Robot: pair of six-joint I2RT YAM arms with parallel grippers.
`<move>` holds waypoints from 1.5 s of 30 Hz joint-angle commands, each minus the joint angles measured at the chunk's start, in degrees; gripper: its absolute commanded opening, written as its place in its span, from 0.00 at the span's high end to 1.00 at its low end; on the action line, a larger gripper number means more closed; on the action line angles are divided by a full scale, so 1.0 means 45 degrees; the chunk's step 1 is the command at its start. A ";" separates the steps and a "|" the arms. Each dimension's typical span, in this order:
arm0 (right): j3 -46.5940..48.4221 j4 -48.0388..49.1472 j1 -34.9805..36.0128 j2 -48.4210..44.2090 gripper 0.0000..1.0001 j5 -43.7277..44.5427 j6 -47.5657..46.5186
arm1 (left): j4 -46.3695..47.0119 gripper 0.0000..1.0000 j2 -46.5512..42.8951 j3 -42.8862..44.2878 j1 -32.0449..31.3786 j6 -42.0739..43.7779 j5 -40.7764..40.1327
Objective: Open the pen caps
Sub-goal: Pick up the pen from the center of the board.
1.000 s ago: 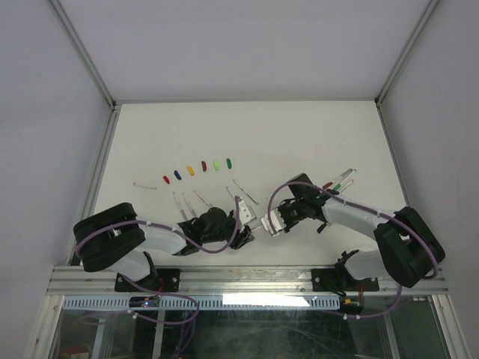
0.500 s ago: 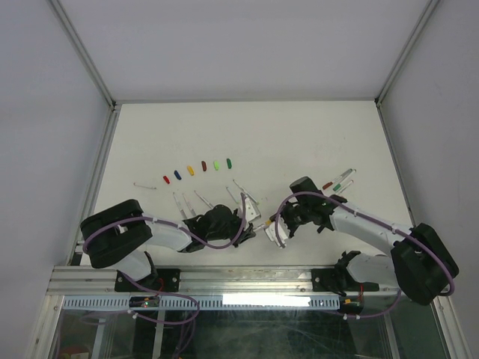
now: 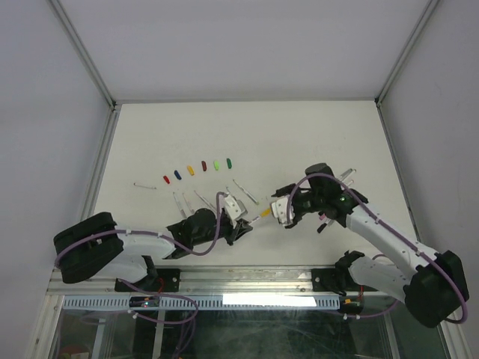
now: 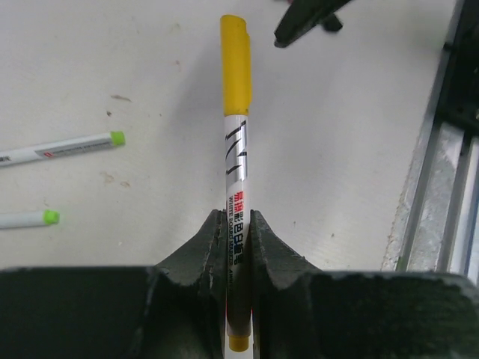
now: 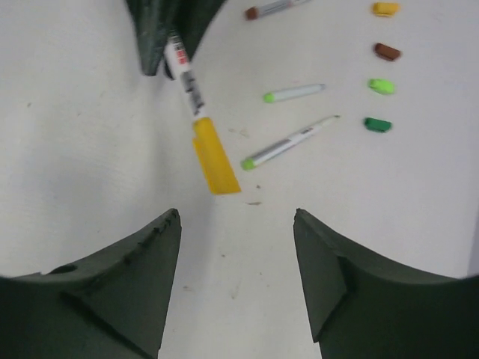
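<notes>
Pen passed from the right gripper to the left

In the top view, the right gripper has spread its fingers and drawn back up and to the right of centre. It was low at centre, almost against the left gripper. The left gripper has closed on the barrel of the pen and now holds it alone. The pen's yellow cap now shows in the gap that has opened between the two grippers. The left arm's elbow has swung toward the lower left corner. The right arm's elbow has dropped toward the lower right.
</notes>
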 commanded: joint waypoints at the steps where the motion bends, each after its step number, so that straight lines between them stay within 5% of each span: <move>1: 0.2069 -0.0438 -0.1052 -0.0761 0.35 -0.1737 0.4946 | 0.3259 1.00 -0.1581 -0.1006 -0.0103 -0.0885 -0.0664; 10: 0.4242 0.1657 -0.2462 0.0648 0.39 -0.6151 1.4579 | 0.8822 1.00 -0.2702 -0.2105 -0.0106 -0.2817 -0.2572; 15: 0.2130 0.8478 -0.3052 0.0736 0.38 -0.7452 2.0649 | 1.1075 1.00 -0.1822 -0.1899 -0.0114 -0.4492 -0.4794; 21: -0.0159 1.5529 -0.3068 0.0985 0.34 -0.5498 2.5891 | 1.3295 1.00 0.0978 -0.0472 -0.0179 -0.4849 -0.5733; 28: -0.1128 1.7009 -0.3031 0.1010 0.34 -0.4006 2.6819 | 1.4048 1.00 0.2992 0.1037 -0.0718 -0.4640 -0.6290; 45: -0.1072 1.4892 -0.2283 0.1246 0.42 -0.2328 2.5635 | 1.4044 1.00 0.3587 0.2152 -0.1951 -0.3633 -0.8840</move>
